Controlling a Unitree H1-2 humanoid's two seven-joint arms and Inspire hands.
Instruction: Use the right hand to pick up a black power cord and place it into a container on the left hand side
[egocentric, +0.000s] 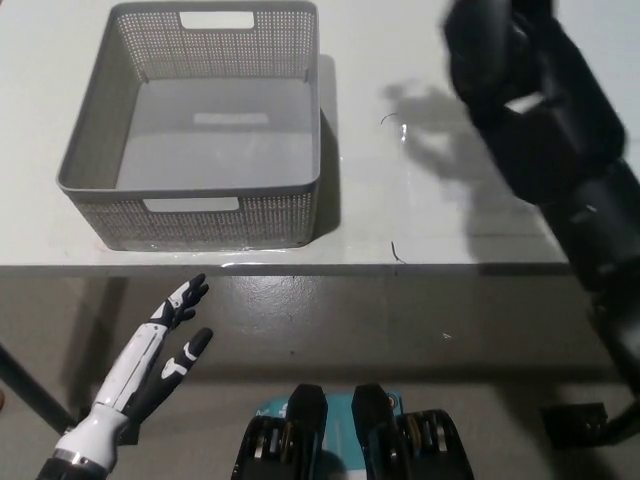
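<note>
Right of basket (200, 190), right hand (480, 50)

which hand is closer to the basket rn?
Left, judging by the picture. The left hand hangs just below the basket, under the table edge; the right hand is raised off to its right.

The basket (190, 210) looked like matt grey plastic, its walls finely perforated in a woven mesh, its floor smooth. The white table (420, 215) was smooth with a faint sheen. The left hand (160, 350) showed glossy white shells over black parts
</note>
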